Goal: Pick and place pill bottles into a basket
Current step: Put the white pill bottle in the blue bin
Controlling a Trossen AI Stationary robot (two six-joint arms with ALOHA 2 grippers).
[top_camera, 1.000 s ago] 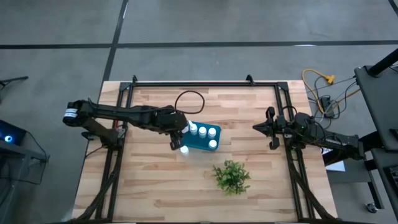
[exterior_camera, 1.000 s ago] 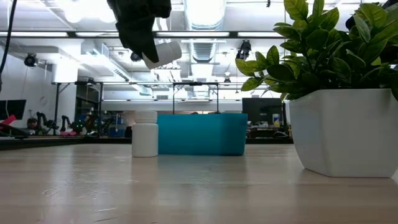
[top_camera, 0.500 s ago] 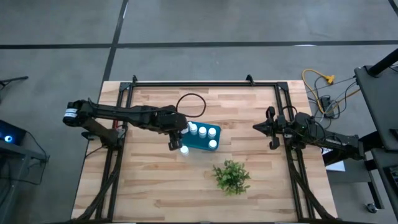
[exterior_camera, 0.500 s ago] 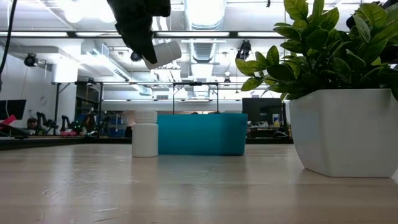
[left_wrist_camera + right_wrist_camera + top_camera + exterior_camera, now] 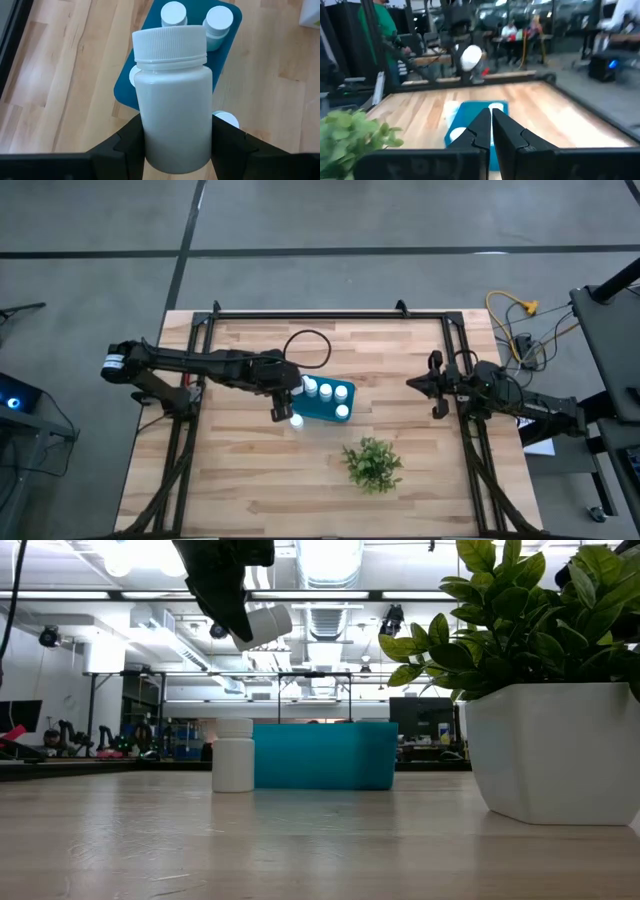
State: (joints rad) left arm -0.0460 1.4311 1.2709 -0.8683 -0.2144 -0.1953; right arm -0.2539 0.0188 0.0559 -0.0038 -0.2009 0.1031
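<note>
My left gripper (image 5: 286,388) is shut on a white pill bottle (image 5: 172,95), high above the table at the left end of the teal basket (image 5: 325,404). The held bottle also shows in the low view (image 5: 263,624). Several capped bottles stand in the basket (image 5: 219,21). One more bottle (image 5: 233,754) stands upright on its base on the table, beside the basket's left near corner. My right gripper (image 5: 437,386) is shut and empty at the table's right edge. My left gripper pinches the bottle's lower body (image 5: 150,145) between its two fingers (image 5: 131,142), one on each side. The fingers slant down from above and from the table's left. The bottle is lifted clear and tilted, with its cap (image 5: 280,616) pointing away from the wrist toward the basket.
A leafy plant in a white pot (image 5: 372,464) stands near the basket, toward the table's front. A black cable loop (image 5: 305,343) sticks out above the table behind the left gripper. A dark frame (image 5: 330,313) runs along the table's edges.
</note>
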